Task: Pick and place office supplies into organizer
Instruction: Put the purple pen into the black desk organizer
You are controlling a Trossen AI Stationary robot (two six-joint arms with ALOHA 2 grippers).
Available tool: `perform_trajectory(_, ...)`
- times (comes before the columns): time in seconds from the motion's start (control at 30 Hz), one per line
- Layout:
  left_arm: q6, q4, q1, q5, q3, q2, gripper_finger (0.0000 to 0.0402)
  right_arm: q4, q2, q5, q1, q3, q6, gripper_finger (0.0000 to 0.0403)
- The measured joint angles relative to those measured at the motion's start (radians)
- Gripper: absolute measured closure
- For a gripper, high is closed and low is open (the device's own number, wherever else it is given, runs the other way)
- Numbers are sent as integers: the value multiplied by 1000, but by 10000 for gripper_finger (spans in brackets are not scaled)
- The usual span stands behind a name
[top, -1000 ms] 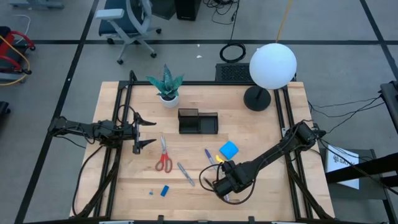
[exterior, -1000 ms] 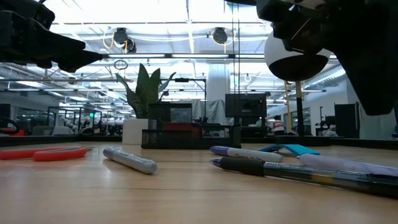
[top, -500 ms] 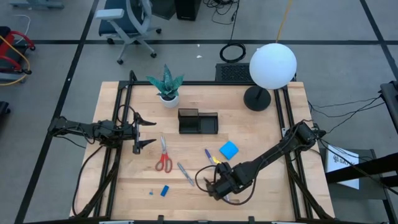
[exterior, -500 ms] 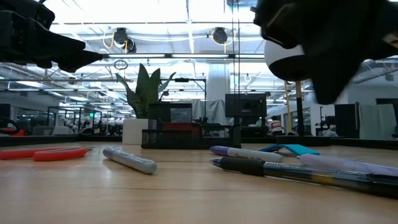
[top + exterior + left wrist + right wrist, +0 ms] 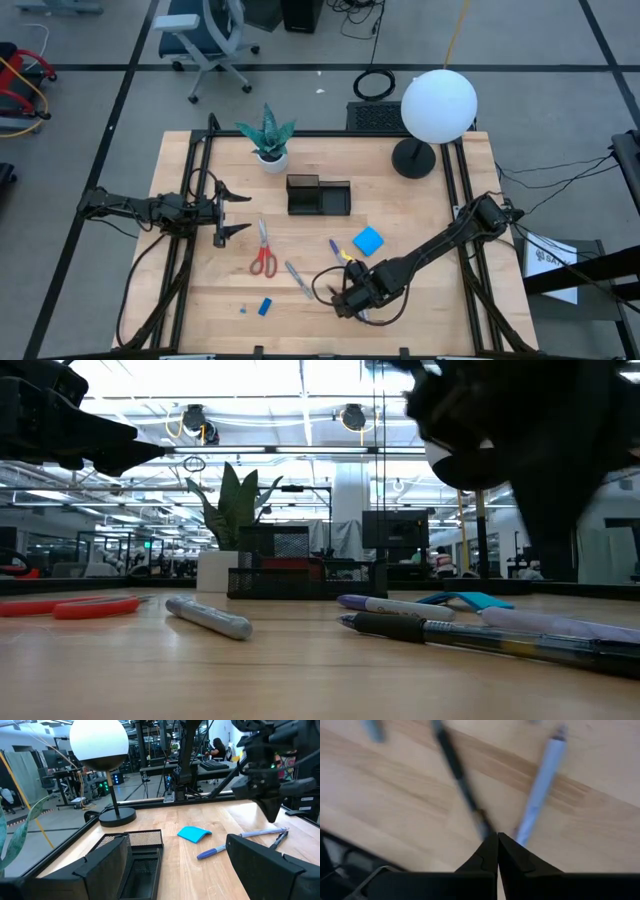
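Two arms: both over the tabletop (image 5: 420,200), one at each side.
Right gripper (image 5: 497,838): low at the near middle, fingers pressed together, tips just above a black pen (image 5: 460,790) and a grey pen (image 5: 540,785) (nothing is pinched between them).
Left gripper (image 5: 236,211): waiting at the left, fingers spread wide, holding nothing.
Organizer (image 5: 319,195): black tray at the far middle, right of the potted plant (image 5: 268,139).
Scissors (image 5: 263,253): red-handled, flat on the wood near the left gripper.
Notepad (image 5: 368,240): bright blue, nearer than the organizer, to its right.
Purple pen (image 5: 337,250): just left of the notepad.
Blue block (image 5: 265,306): near edge, left of the pens.
Lamp (image 5: 438,105): white globe, far right corner.
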Motion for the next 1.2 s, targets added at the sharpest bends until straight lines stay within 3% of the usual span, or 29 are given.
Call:
perform_trajectory(0.17, 0, 0, 0, 0, 0, 0, 55, 9, 0, -55, -4, -59, 18, 363)
perform_trajectory(0.43, 0, 0, 0, 0, 0, 0, 55, 55, 0, -53, -16, -102, 18, 269)
perform_trajectory(0.6, 0, 0, 0, 0, 0, 0, 55, 54, 0, -44, -20, -104, 18, 232)
perform_trajectory(0.93, 0, 0, 0, 0, 0, 0, 55, 10, 21, 50, -20, -103, -9, 232)
perform_trajectory(1.2, 0, 0, 0, 0, 0, 0, 55, -20, 74, -9, -43, -98, -49, 233)
